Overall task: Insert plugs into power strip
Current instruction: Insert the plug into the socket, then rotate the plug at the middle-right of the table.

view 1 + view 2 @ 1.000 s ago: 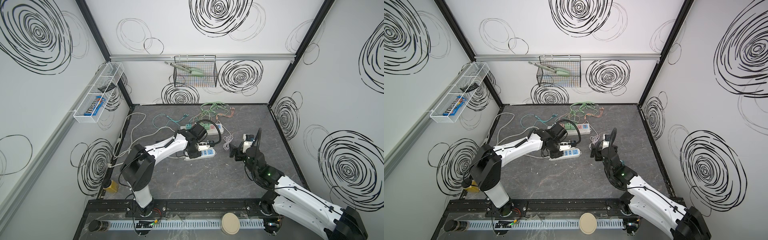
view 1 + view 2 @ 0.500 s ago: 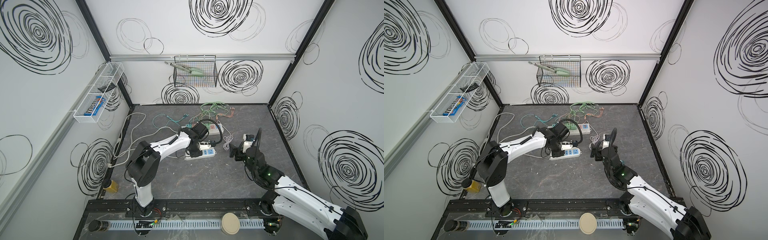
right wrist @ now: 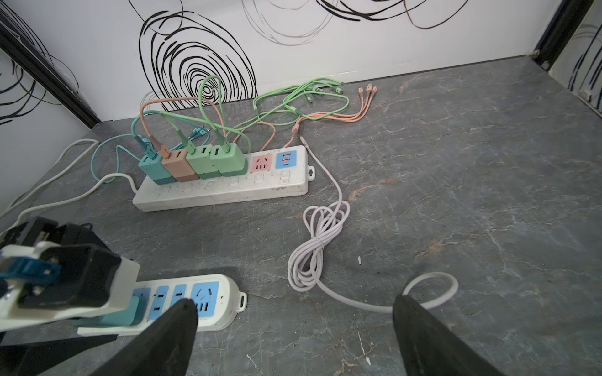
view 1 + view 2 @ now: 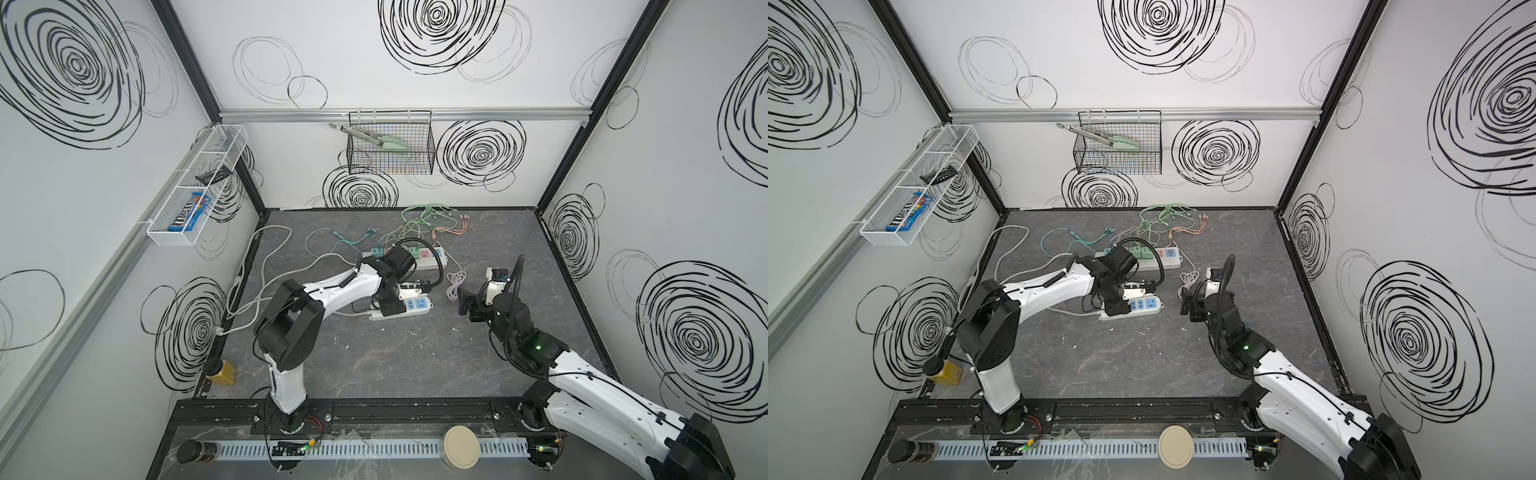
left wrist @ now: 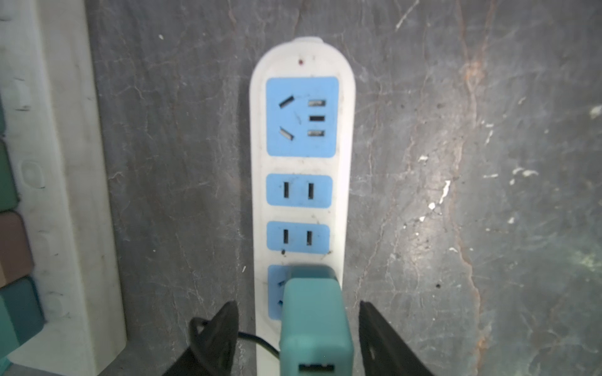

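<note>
A small white power strip (image 5: 301, 162) with blue sockets lies mid-table, seen in both top views (image 4: 419, 305) (image 4: 1148, 305). A teal plug (image 5: 314, 319) stands in its socket nearest the cord end, also visible in the right wrist view (image 3: 120, 314). My left gripper (image 5: 298, 306) is open, with a finger on each side of the plug and a gap on both sides. To the right of the strip, my right gripper (image 3: 294, 301) hangs open and empty just above the table (image 4: 465, 301).
A long white power strip (image 3: 228, 192) at the back carries a teal plug (image 3: 153, 167), a pinkish plug (image 3: 178, 166) and two green plugs (image 3: 215, 161), their cables tangled behind. A coiled pale cable (image 3: 312, 247) lies to the right of the strips. White cords (image 4: 257, 266) run along the left.
My left gripper has opened and let go of the teal plug, which stays seated in the small strip. The right arm has not moved.
</note>
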